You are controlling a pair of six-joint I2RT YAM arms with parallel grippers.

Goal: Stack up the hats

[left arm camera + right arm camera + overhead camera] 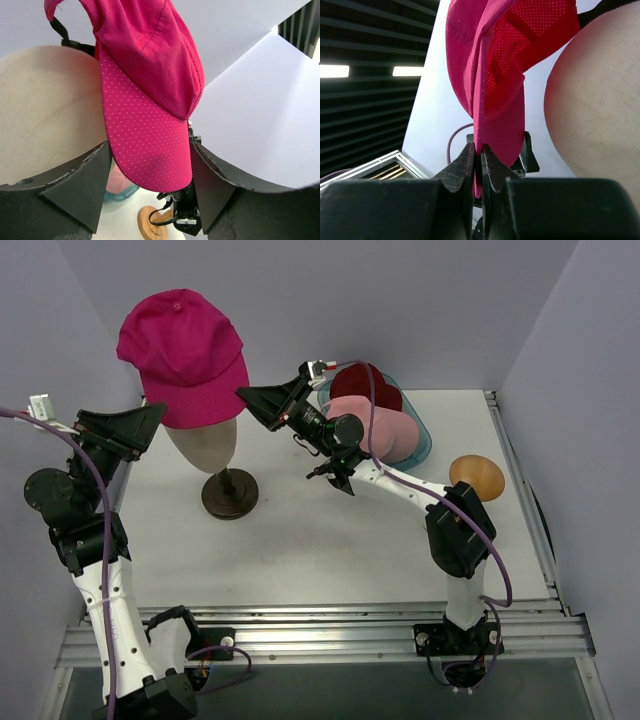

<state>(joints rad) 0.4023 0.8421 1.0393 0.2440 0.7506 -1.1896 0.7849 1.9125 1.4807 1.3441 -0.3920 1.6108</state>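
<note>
Looking at the magenta peaked cap (183, 350) here, perching up on the cream head form (205, 445), well apart from the teal tray (425, 445) over on the right. Also seeing the dark red hat (352, 382) and a pale pink hat (390, 430) lying together in that tray, so probably treating that as the pile to add to. Not managing to tell whether the pink one is a cap or the bucket type.

Guessing at why both arms are crowding the form: trying to lift a floppy cap off a rounded head without tipping the stand, so grabbing it from two sides and sharing the load. Making sense too of coming in low, with the fabric hanging down past the form on both sides and offering something to catch.

On the right gripper (478, 157): pressing its fingers flat together on a fold of the cap's edge, pinching the magenta cloth hard, just beside the form but not touching it as far as the wrist view shows.

On the left gripper (150, 150): standing spread wide, straddling the peak (145, 135) with one of the fingers (82, 190) on each side. Seeing the peak's edges right up against the inner faces, but not being able to tell whether squeezing it or merely bracketing it.
</note>
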